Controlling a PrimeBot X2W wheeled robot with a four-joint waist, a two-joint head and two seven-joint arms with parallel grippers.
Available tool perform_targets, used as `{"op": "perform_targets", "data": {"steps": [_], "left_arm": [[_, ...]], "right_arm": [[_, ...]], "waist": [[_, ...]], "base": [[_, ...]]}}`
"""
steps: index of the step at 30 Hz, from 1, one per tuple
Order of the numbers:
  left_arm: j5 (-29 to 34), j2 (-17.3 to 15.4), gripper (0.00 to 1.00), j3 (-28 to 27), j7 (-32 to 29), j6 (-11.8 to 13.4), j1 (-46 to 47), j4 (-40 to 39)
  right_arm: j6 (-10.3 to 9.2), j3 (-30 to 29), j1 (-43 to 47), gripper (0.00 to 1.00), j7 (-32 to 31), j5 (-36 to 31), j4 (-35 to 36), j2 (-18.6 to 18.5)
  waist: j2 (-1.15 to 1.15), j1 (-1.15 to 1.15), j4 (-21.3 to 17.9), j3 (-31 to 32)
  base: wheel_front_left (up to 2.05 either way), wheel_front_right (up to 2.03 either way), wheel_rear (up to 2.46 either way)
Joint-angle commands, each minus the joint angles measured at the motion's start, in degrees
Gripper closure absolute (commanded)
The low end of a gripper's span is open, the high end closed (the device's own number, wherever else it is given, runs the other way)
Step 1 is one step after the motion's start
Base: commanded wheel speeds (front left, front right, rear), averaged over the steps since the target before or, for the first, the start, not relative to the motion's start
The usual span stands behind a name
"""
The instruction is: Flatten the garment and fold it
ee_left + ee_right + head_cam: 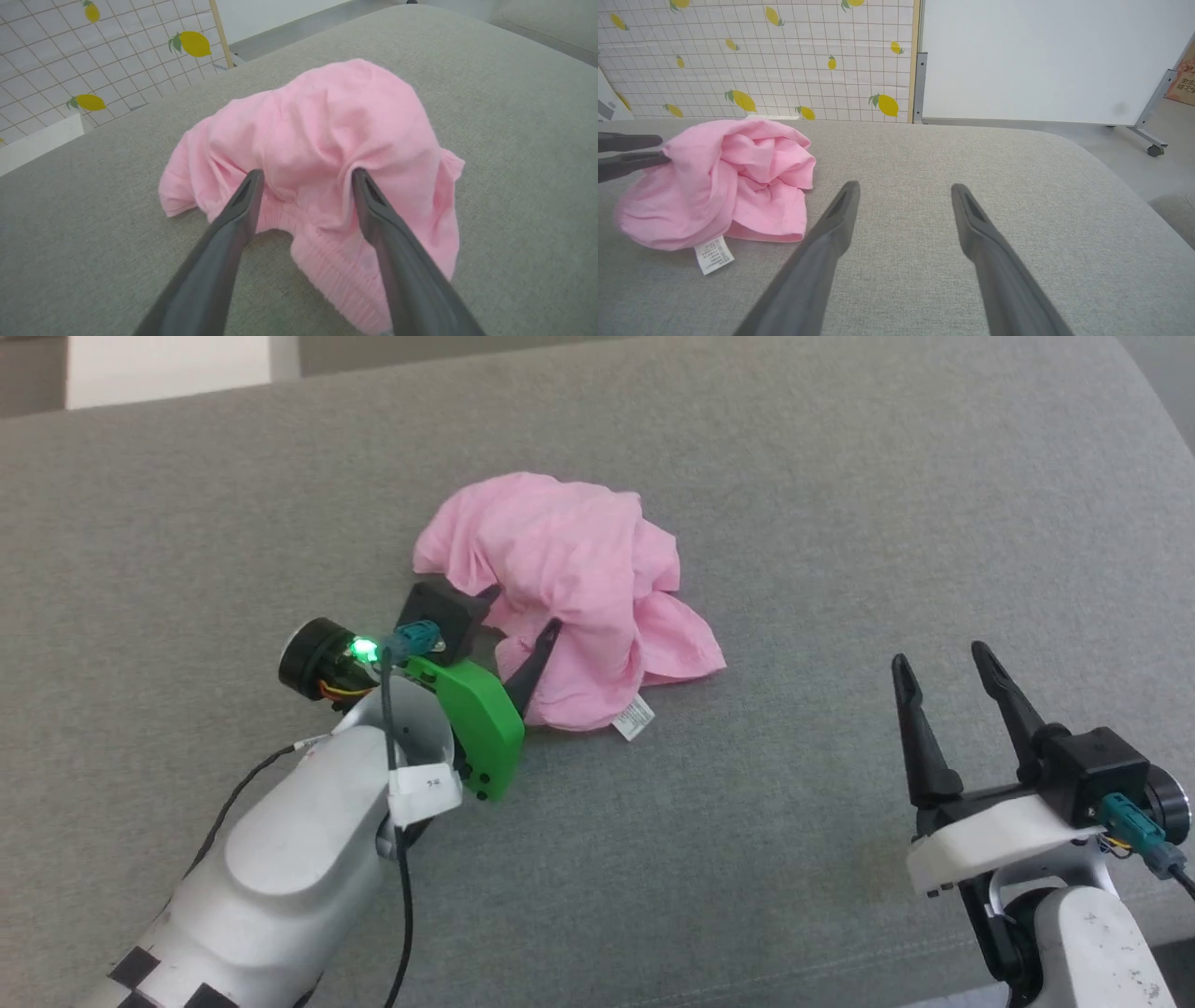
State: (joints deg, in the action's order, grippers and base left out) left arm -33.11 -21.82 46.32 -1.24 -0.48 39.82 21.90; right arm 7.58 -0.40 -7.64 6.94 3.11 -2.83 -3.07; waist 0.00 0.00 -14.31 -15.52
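Both spread wide: L gripper (306,175) tips against crumpled garment (327,116), R gripper (903,186) well apart to its right.

The pink shorts (569,588) lie scrunched in a heap, upper middle of the head view, little white label (635,717) poking out below.

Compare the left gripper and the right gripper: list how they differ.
Place: the left gripper is at the pink shorts, its fingers against the cloth; the right gripper is over bare grey cushion, apart from the shorts.
Mount: the left gripper sits on a green bracket, the right gripper on a white bracket.
Shared: both have long dark fingers, spread open.
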Motion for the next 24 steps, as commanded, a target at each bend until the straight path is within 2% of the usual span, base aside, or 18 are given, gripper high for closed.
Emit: {"op": "perform_targets", "data": {"steps": [1, 4, 8, 15, 24], "left_arm": [[-0.10, -0.10, 0.00, -0.71, 0.98, 0.20, -0.24, 0.13], [-0.89, -0.03, 0.00, -1.99, 2.35, 1.12, -0.42, -0.19], [-2.19, -0.72, 0.00, -4.64, 4.28, 3.54, -1.33, -1.04], [-3.43, -3.46, 0.00, -10.31, 9.70, 10.32, -5.93, -5.61], [-0.75, -6.45, 0.00, -10.12, 14.37, 16.85, -19.20, -14.00]], "right_arm": [[-0.09, -0.17, -0.42, 0.00, -0.30, -0.32, -0.11, 0.18], [-0.09, -0.58, 0.18, 0.00, -0.83, -0.69, -0.15, 0.16], [-0.09, -1.31, 1.31, 0.00, -1.62, -0.55, 0.28, -0.61], [-0.09, -2.17, 3.36, 0.00, -2.12, 0.46, 2.36, -2.16], [-0.09, -2.97, 6.65, 0.00, -1.56, 1.13, 3.69, -2.95]], "waist": [[0.00, 0.00, 2.94, 3.38], [0.00, 0.00, 4.57, 5.86], [0.00, 0.00, 6.88, 9.06], [0.00, 0.00, 9.93, 12.67], [0.00, 0.00, 11.61, 15.12]], "base": [[0.00, 0.00, 0.00], [0.00, 0.00, 0.00], [0.00, 0.00, 0.00], [0.00, 0.00, 0.00], [0.00, 0.00, 0.00]]}}
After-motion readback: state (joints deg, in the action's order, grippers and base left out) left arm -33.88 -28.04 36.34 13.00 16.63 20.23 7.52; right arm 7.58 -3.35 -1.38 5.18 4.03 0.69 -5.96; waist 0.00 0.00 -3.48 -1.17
